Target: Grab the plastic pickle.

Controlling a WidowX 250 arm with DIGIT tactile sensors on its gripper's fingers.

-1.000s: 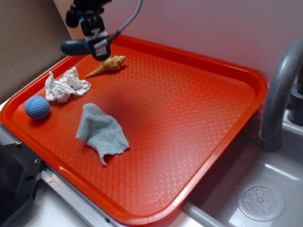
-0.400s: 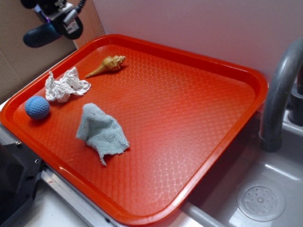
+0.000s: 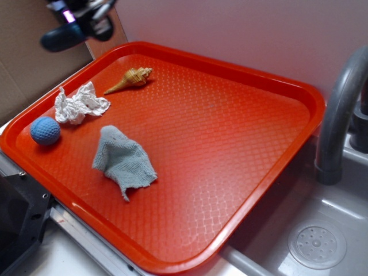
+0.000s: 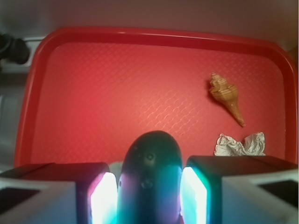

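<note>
The plastic pickle [image 3: 62, 37] is a dark teal oblong held in the air above the tray. My gripper [image 3: 80, 26] is shut on it, high over the tray. In the wrist view the plastic pickle [image 4: 150, 172] fills the gap between my two lit fingers [image 4: 103, 196], its rounded end pointing out over the red tray [image 4: 93, 93]. The gripper [image 4: 149, 196] holds it on both sides.
On the red tray [image 3: 276, 80] lie a tan seashell [image 3: 130, 79], a crumpled white paper [image 3: 77, 103], a light-blue ball [image 3: 45, 130] and a grey cloth [image 3: 122, 159]. A sink with a grey faucet [image 3: 339, 109] is to the right.
The gripper rose with the pickle, moved a little left over the tray, then shifted slightly right. The things on the tray stayed put.
</note>
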